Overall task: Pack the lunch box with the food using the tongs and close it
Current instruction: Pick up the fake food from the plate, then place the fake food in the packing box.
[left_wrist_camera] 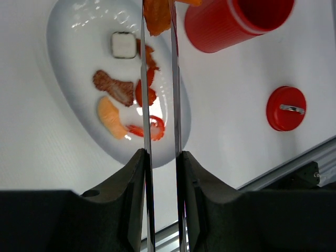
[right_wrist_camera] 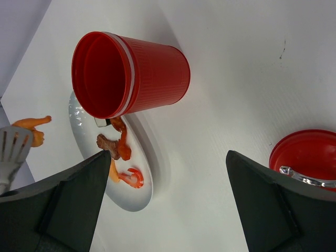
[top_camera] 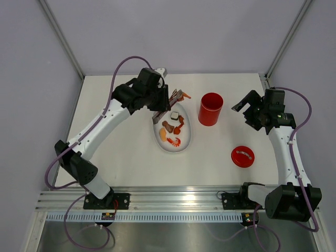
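My left gripper (top_camera: 161, 104) is shut on the silver tongs (left_wrist_camera: 145, 105), one black finger pressed on each arm. An orange food piece (left_wrist_camera: 157, 17) is pinched at the tongs' tips, hanging above the plate's far end, just left of the lunch box (top_camera: 210, 108). The lunch box is an upright, open red canister and looks empty in the right wrist view (right_wrist_camera: 131, 73). Its red lid (top_camera: 242, 156) lies flat on the table to the right. Several food pieces (left_wrist_camera: 118, 89) remain on the white plate (top_camera: 185, 143). To the right of the canister, my right gripper (right_wrist_camera: 168, 153) is open and holds nothing.
The white oval plate (left_wrist_camera: 68, 63) sits left of the canister at mid-table. The table's near edge meets a metal rail (top_camera: 173, 197) where both arm bases are bolted. Frame posts stand at the back corners.
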Motion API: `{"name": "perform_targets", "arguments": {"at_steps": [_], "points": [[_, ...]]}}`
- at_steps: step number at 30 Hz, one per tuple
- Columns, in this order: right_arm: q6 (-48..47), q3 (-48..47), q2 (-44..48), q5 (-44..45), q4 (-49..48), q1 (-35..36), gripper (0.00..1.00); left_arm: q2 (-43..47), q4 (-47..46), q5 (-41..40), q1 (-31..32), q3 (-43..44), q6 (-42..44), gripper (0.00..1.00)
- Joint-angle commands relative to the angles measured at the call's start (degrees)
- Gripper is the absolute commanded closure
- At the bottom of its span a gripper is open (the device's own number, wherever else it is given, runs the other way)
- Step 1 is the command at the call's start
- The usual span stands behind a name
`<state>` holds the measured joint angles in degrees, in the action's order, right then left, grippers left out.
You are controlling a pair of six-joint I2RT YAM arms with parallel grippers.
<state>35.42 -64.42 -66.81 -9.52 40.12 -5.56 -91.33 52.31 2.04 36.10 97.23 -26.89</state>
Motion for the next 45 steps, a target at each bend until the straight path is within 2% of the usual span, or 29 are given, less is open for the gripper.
{"name": "perform_targets", "arguments": {"at_steps": [1, 12, 19, 20, 22, 24, 25, 27, 28, 31, 34, 39, 45], "points": [[0.2, -1.8, 1.3, 1.2, -0.9, 0.6, 0.01, -2.3, -2.3, 2.2, 3.4, 9.1, 1.3, 1.0], [-0.4, -2.8, 2.9, 2.4, 1.2, 0.6, 0.01, -14.8, -2.7, 7.3, 7.0, 24.2, 1.1, 1.0], [-0.9, -3.3, 2.9, 2.8, 1.8, 0.6, 0.01, -18.6, -3.4, 8.4, 7.1, 24.9, 0.7, 0.99], [-0.9, -3.3, 2.8, 2.8, 1.9, 0.6, 0.01, -18.9, -3.4, 9.0, 7.1, 24.8, 0.8, 0.96], [-0.8, -3.2, 2.7, 2.8, 1.9, 0.6, 0.01, -19.1, -3.4, 9.5, 7.1, 24.7, 1.0, 0.82], [-0.6, -3.0, 2.6, 2.7, 1.8, 0.6, 0.01, -19.3, -3.5, 9.6, 7.1, 24.5, 0.9, 0.75], [-0.7, -2.9, 2.6, 2.6, 1.8, 0.6, 0.01, -19.4, -3.9, 9.8, 7.1, 24.3, 0.9, 0.67], [-0.6, -2.7, 2.7, 2.6, 1.8, 0.6, 0.01, -19.5, -4.1, 10.3, 7.1, 24.3, 0.9, 0.61], [-0.7, -2.7, 2.7, 2.7, 1.7, 0.6, 0.01, -19.5, -4.3, 10.4, 7.1, 24.2, 1.0, 0.54], [-0.7, -2.7, 2.8, 2.8, 1.9, 0.6, 0.0, -19.7, -4.5, 11.1, 7.1, 24.3, 0.8, 0.51], [-0.8, -2.7, 2.9, 2.8, 1.8, 0.6, 0.01, -19.1, -4.6, 11.4, 7.1, 24.2, 1.1, 0.55], [-0.6, -2.6, 2.6, 2.6, 1.5, 0.6, 0.01, -15.2, -5.5, 9.8, 7.2, 21.9, 1.7, 0.69], [-0.5, -2.5, 2.5, 2.4, 1.0, 0.6, 0.01, -7.8, -4.1, 0.3, 7.1, 16.8, 3.6, 0.66]]}}
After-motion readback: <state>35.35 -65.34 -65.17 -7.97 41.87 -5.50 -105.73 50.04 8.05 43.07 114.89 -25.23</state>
